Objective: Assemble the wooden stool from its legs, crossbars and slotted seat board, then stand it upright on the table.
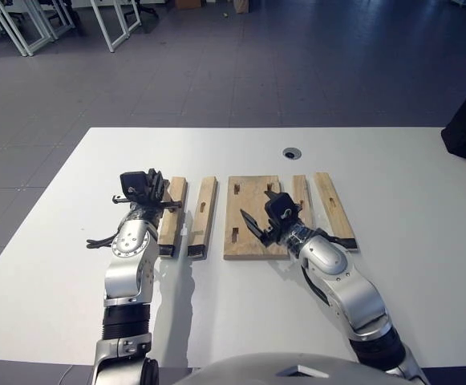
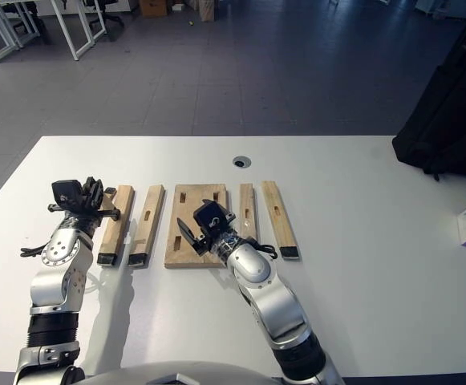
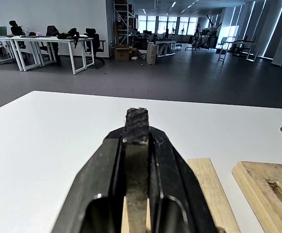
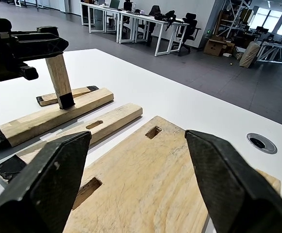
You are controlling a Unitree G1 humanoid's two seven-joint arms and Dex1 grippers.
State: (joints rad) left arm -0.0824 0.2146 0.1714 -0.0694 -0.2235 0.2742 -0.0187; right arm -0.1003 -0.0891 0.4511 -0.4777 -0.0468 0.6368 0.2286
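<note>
One half-hidden wooden piece [image 4: 59, 80] in left hand [image 1: 147, 189]; right hand [image 1: 258, 210] wide over seat board [image 1: 245, 191]

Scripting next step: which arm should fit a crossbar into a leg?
Left: the left gripper holds a short black-tipped wooden crossbar at the leftmost slotted leg; the right gripper is open over the wooden seat board.
</note>
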